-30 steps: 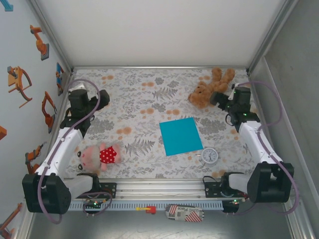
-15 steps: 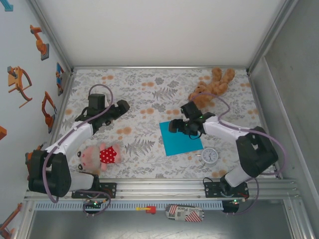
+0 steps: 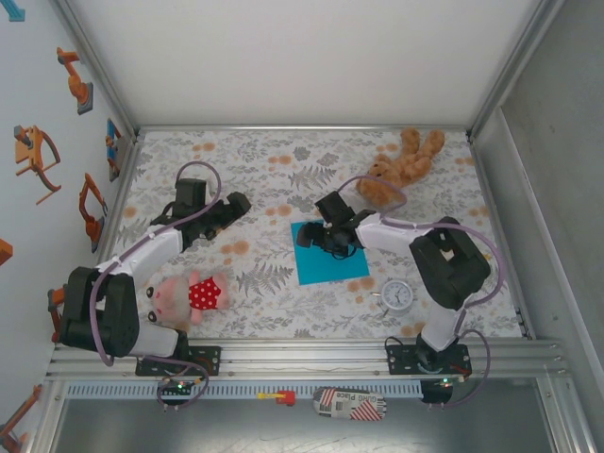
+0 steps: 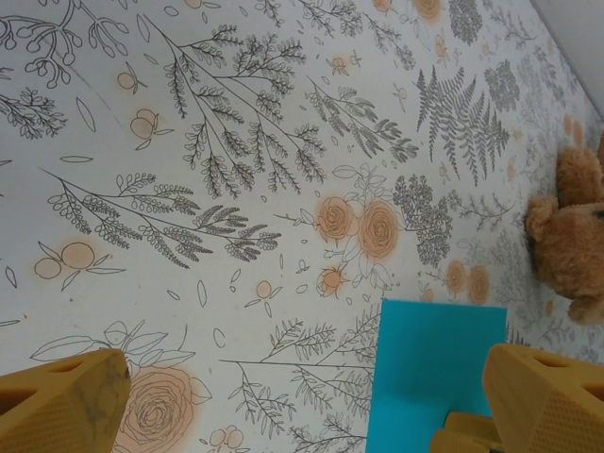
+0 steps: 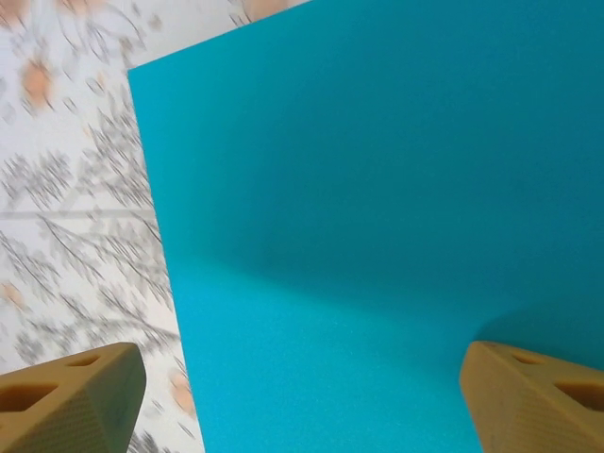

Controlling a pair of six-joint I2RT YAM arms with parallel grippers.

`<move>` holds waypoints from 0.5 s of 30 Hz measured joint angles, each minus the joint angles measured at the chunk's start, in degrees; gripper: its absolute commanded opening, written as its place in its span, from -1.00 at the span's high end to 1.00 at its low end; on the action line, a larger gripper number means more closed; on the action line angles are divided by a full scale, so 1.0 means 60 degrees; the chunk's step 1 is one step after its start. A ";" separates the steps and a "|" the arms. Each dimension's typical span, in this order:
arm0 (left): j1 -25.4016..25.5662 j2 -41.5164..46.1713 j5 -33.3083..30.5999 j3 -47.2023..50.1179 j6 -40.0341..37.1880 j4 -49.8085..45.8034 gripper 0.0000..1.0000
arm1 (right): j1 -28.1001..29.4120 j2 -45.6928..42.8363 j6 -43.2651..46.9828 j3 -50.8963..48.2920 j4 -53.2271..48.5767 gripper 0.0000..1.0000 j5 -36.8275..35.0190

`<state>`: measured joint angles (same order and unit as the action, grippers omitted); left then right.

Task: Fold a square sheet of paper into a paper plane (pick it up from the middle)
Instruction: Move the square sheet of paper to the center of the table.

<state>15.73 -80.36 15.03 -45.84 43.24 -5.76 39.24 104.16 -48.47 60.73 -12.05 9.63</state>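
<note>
Spreading wide, the right jaws are down on the square sheet of paper (image 5: pixel 377 236), one tan finger (image 5: pixel 66 401) above the floral table (image 5: pixel 75 189) and the other above the turquoise, with nothing gripped between them. In the top view they sit over the sheet's 11 o'clock part, not its centre. The left jaws are equally released and empty, their fingers (image 4: pixel 57 406) framing bare tablecloth at about 9 o'clock from the sheet, well apart from it. The sheet (image 3: pixel 330 266) lies unfolded, just right of the table's middle. Outward from it, a brown teddy bear (image 3: pixel 401 165) rests at 1 o'clock, a small round white clock (image 3: pixel 397 294) sits just beside its 4 o'clock corner, and a pink plush toy in a red spotted dress (image 3: pixel 189 294) lies at 8 o'clock. The step in hand looks like the right jaws sliding the sheet left across the table, with no fold made yet. The next move probably calls for shifting the right jaws toward the sheet's middle, pressing down lightly and pinching up a ridge of paper; a thin flat sheet may slide or crumple instead.
</note>
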 measured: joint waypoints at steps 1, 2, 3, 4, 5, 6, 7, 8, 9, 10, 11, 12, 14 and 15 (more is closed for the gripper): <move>0.0000 -0.0025 0.0000 0.0000 0.0004 -0.0004 -0.93 | 0.0000 0.0178 -0.0175 0.0197 0.0098 -0.68 0.0000; 0.0000 -0.0055 -0.0004 -0.0004 0.0004 -0.0007 -0.92 | 0.0004 0.0426 -0.0390 0.0470 0.0222 -0.66 0.0004; 0.0000 -0.0084 -0.0007 -0.0004 0.0011 -0.0015 -0.92 | 0.0011 0.0637 -0.0597 0.0714 0.0310 -0.65 0.0004; 0.0000 -0.0109 -0.0011 -0.0011 0.0033 -0.0033 -0.93 | 0.0022 0.0874 -0.0834 0.1005 0.0386 -0.64 0.0000; 0.0000 -0.0138 -0.0011 -0.0022 0.0066 -0.0051 -0.93 | 0.0044 0.1107 -0.1104 0.1300 0.0444 -0.59 -0.0007; 0.0000 -0.0171 -0.0011 -0.0033 0.0087 -0.0058 -0.93 | 0.0073 0.1330 -0.1366 0.1577 0.0521 -0.51 0.0000; 0.0000 -0.0204 -0.0004 -0.0040 0.0117 -0.0058 -0.93 | 0.0106 0.1515 -0.1603 0.1800 0.0583 -0.45 0.0004; 0.0000 -0.0255 0.0004 -0.0055 0.0149 -0.0066 -0.94 | 0.0142 0.1716 -0.1861 0.2058 0.0586 -0.42 0.0011; 0.0000 -0.0324 0.0040 -0.0080 0.0168 -0.0076 -0.96 | 0.0175 0.1865 -0.1993 0.2280 0.0532 -0.41 0.0011; 0.0000 -0.0401 0.0098 -0.0109 0.0178 -0.0080 -0.97 | 0.0182 0.1967 -0.2036 0.2488 0.0401 -0.39 -0.0004; 0.0000 -0.0510 0.0186 -0.0157 0.0182 -0.0080 -0.98 | 0.0189 0.2033 -0.2047 0.2707 0.0244 -0.38 -0.0033; 0.0000 -0.0627 0.0270 -0.0197 0.0193 -0.0055 -1.00 | 0.0189 0.2029 -0.2018 0.2889 0.0106 -0.37 -0.0044; 0.0022 -0.0878 0.0495 -0.0299 0.0222 -0.0036 -0.99 | 0.0149 0.1810 -0.1847 0.2983 0.0011 -0.37 -0.0102; 0.0058 -0.1027 0.0623 -0.0382 0.0248 -0.0029 -0.99 | 0.0109 0.1552 -0.1698 0.2958 -0.0109 -0.37 -0.0189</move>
<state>16.08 -86.52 18.76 -48.14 44.73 -5.93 39.90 113.47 -58.65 78.48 -12.71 8.49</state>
